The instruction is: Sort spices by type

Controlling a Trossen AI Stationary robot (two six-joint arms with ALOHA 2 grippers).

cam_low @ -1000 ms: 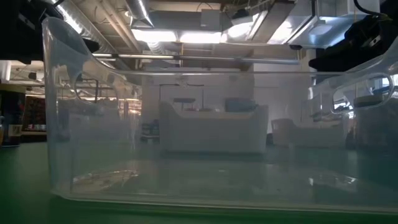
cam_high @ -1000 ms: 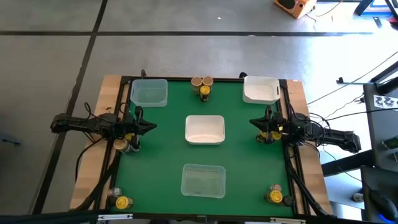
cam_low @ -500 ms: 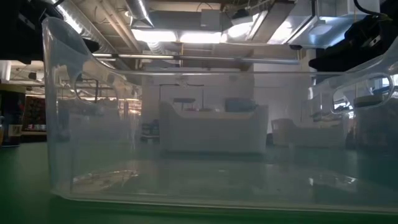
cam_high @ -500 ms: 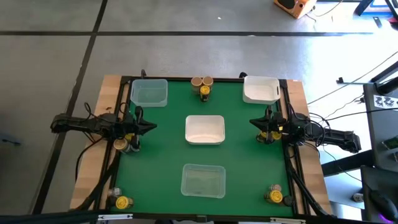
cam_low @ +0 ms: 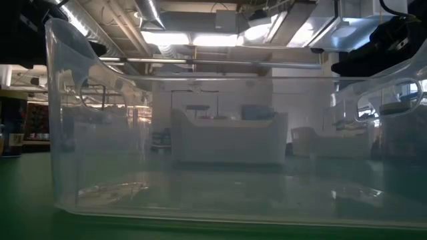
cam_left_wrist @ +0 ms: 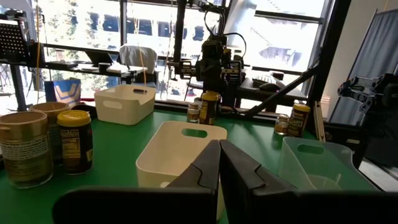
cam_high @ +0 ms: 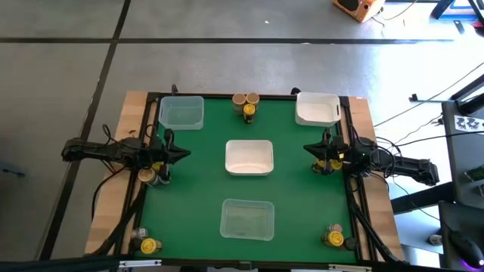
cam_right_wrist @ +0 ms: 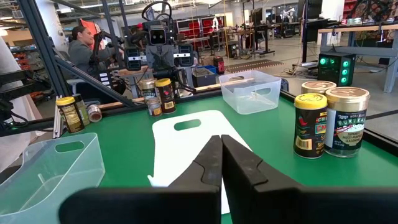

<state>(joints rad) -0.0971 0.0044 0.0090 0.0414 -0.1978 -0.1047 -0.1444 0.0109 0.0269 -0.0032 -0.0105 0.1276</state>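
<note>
Small spice jars stand upright in groups on the green table: at the far middle (cam_high: 246,103), beside my left gripper (cam_high: 155,174), beside my right gripper (cam_high: 327,163), at the near left corner (cam_high: 147,245) and at the near right corner (cam_high: 334,238). The far-middle jars, with yellow and tan lids, also show in the left wrist view (cam_left_wrist: 74,140) and in the right wrist view (cam_right_wrist: 318,124). My left gripper (cam_high: 181,154) (cam_left_wrist: 219,155) is shut and empty at the table's left side. My right gripper (cam_high: 308,149) (cam_right_wrist: 221,152) is shut and empty at the right side. Both point at the centre.
A white bin (cam_high: 249,157) sits at the centre, a clear bin (cam_high: 181,112) at the far left, a white bin (cam_high: 317,108) at the far right, and a clear bin (cam_high: 246,219) at the near middle, filling the low view (cam_low: 220,147). A person (cam_right_wrist: 84,50) sits beyond the table.
</note>
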